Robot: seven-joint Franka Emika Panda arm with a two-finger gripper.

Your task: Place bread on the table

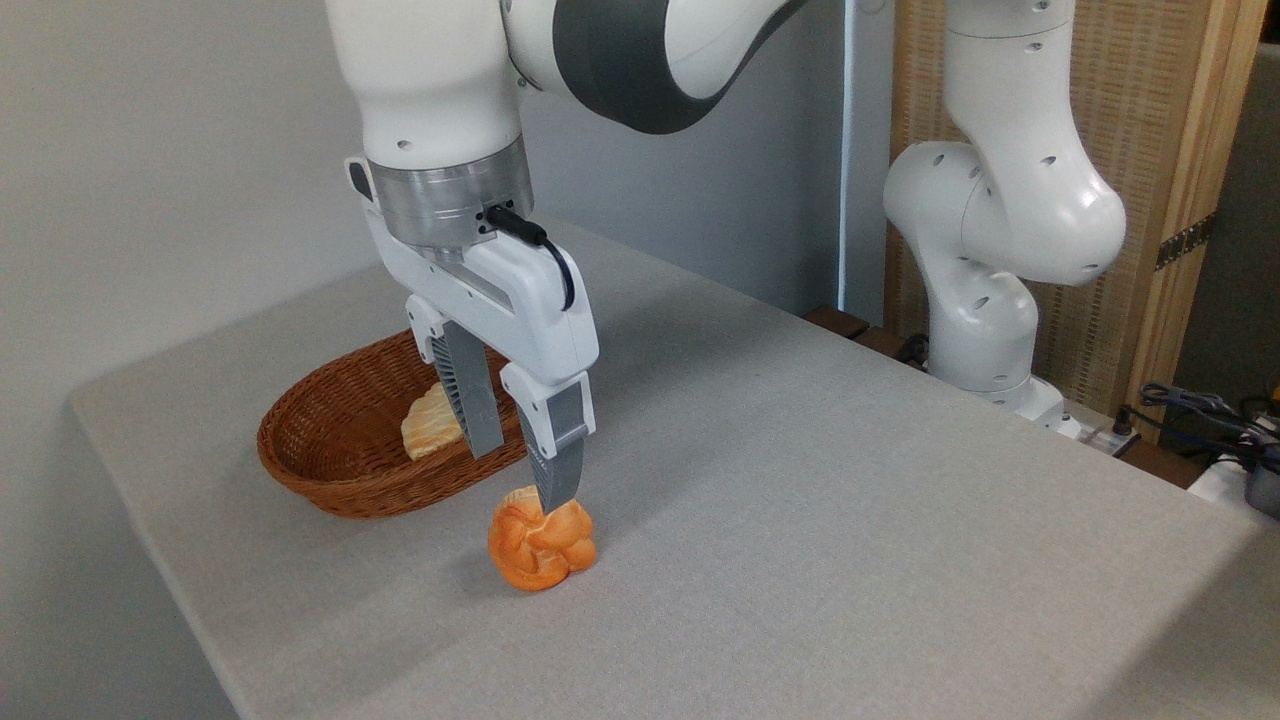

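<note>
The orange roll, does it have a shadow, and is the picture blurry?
In the camera view, the orange roll casts a soft, faint shadow on the table to its left; it looks sharp, not blurry, with small shiny glints.

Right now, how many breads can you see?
2. The orange roll sits on the table under the open jaws. The pale loaf lies in the basket, partly hidden by a finger; more could hide behind.
</note>
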